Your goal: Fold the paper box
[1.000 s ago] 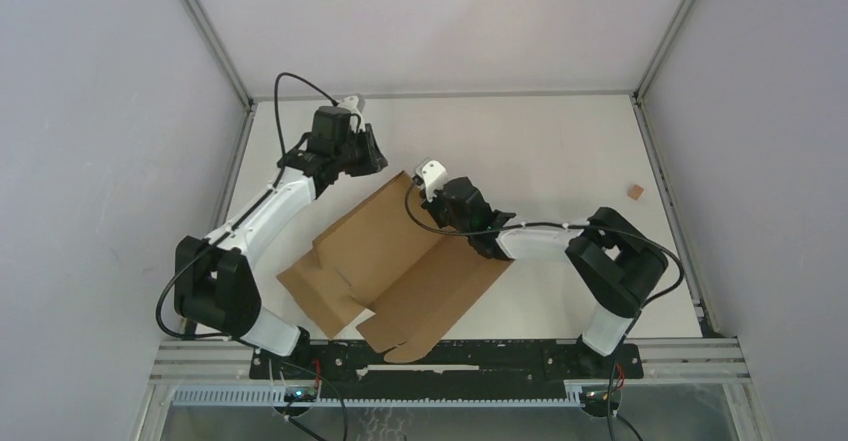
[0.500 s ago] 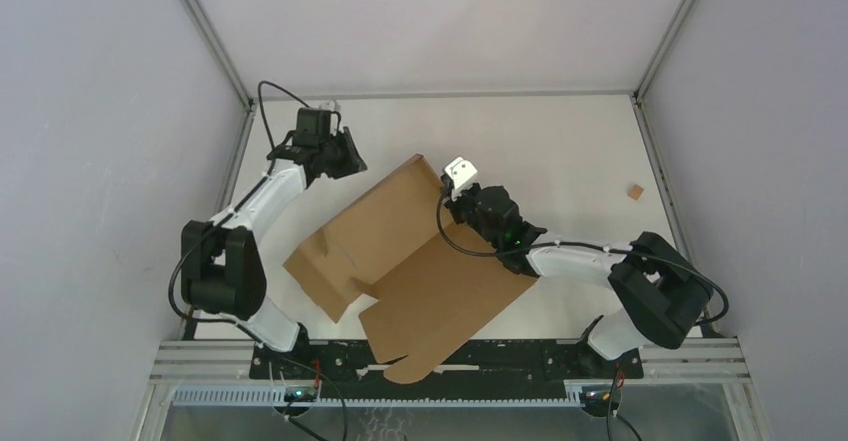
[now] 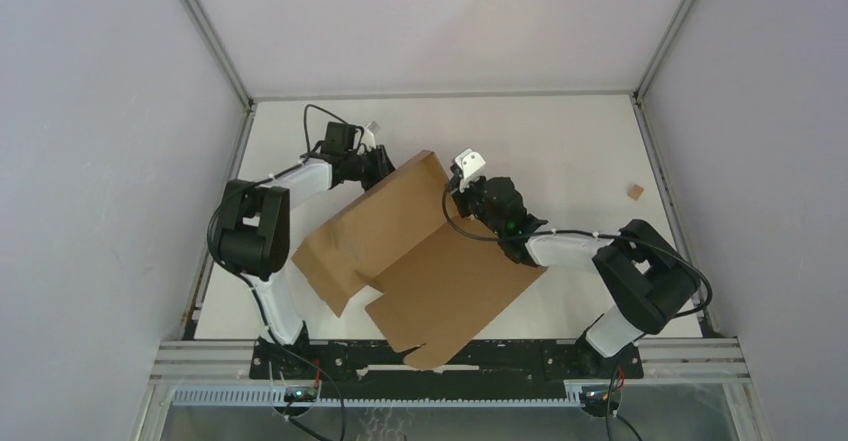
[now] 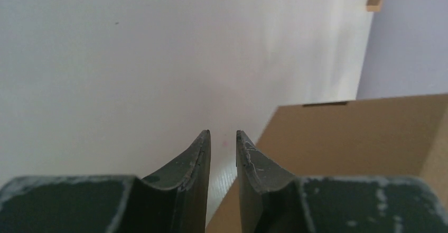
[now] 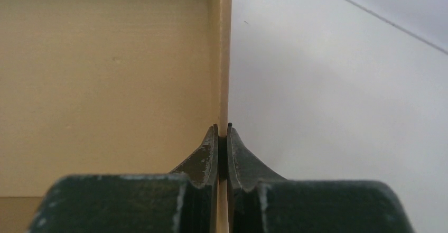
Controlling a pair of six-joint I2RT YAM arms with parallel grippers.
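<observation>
Left hand (image 3: 377, 165) moved closer, now beside paper box (image 3: 400, 236) corner.

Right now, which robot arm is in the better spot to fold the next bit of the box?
Probably the right. The right gripper is pinched on the edge of a raised wall of the paper box, so it can steer that wall. The left gripper hangs beside the box, jaws slightly apart, holding nothing.

box (image 3: 385, 226): brown paper card, matt, fine ribbed grain, raw cut edges | table (image 3: 560, 136): white, matt, smooth | left fingers (image 4: 196, 161), right fingers (image 5: 207, 159): dark, matt, scuffed pale lower down | arm shells (image 3: 303, 175): white plastic, slight gloss | rail (image 3: 700, 361): bare metal, ribbed | scrap (image 3: 634, 192): brown card
</observation>
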